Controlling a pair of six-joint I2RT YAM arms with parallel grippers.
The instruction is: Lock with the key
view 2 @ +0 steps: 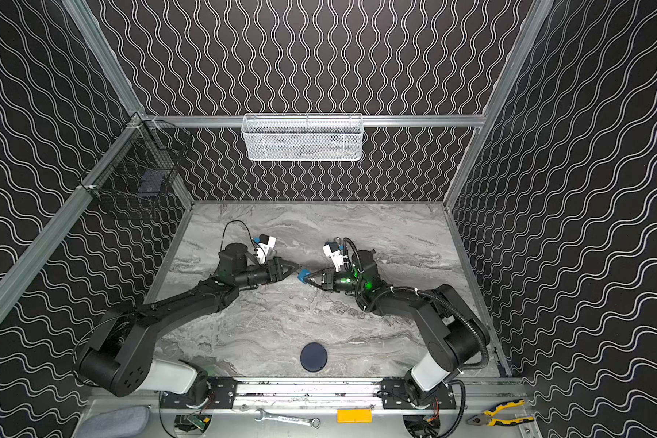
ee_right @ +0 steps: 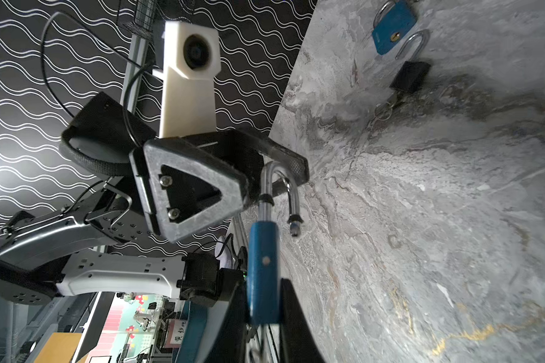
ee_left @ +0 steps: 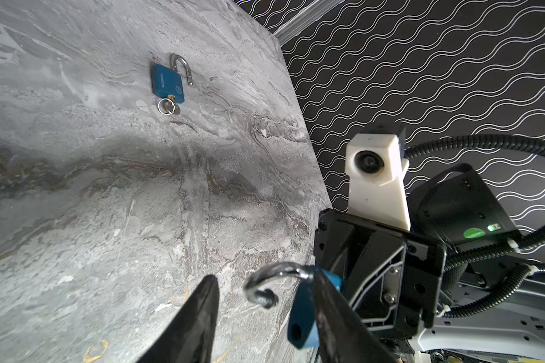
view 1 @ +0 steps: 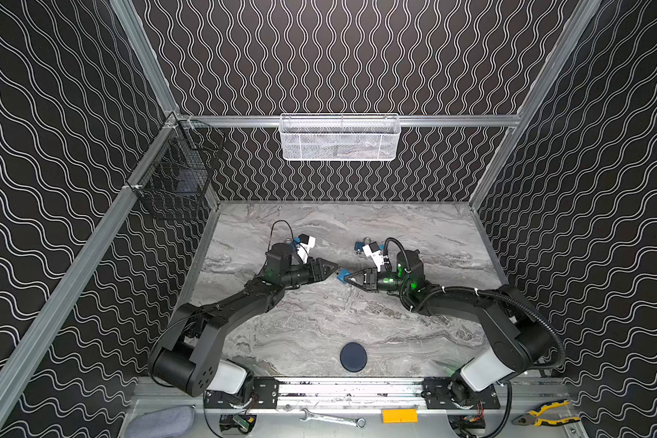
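My right gripper is shut on the body of a blue padlock, held above the marble table near its middle. Its silver shackle stands open, with the free end out of the body. My left gripper is open, its two fingers on either side of that shackle without gripping it. In both top views the gripper tips meet at the blue padlock. Whether a key sits in the held padlock I cannot tell.
Another blue padlock, shackle open, lies at the back right with a key and ring in it. A blue padlock and a black padlock lie at the back left. A dark disc sits near the front edge. Baskets hang on the walls.
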